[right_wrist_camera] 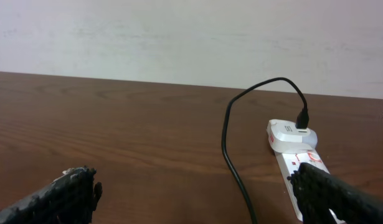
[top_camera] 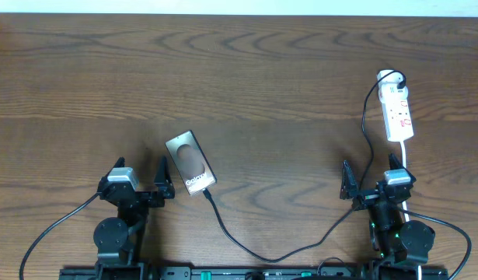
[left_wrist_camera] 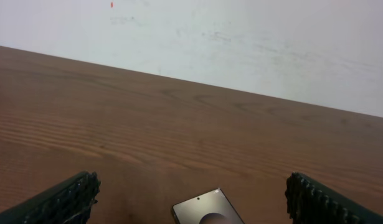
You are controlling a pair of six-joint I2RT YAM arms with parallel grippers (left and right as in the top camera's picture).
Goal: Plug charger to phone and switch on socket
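The phone (top_camera: 190, 162) lies flat on the wooden table, left of centre, with "Galaxy" lettering; its top edge shows in the left wrist view (left_wrist_camera: 207, 208). The black charger cable (top_camera: 270, 255) runs from the phone's lower end along the front to a white adapter (top_camera: 390, 78) on the socket (top_camera: 399, 113), a white power strip at the right; the strip also shows in the right wrist view (right_wrist_camera: 291, 155). My left gripper (top_camera: 140, 181) is open, just left of the phone. My right gripper (top_camera: 371, 180) is open, just below the socket.
The strip's white cord (top_camera: 406, 155) runs down past my right arm. The cable (right_wrist_camera: 231, 155) loops across the table in front of my right gripper. A pale wall (left_wrist_camera: 241, 37) stands behind the table's far edge.
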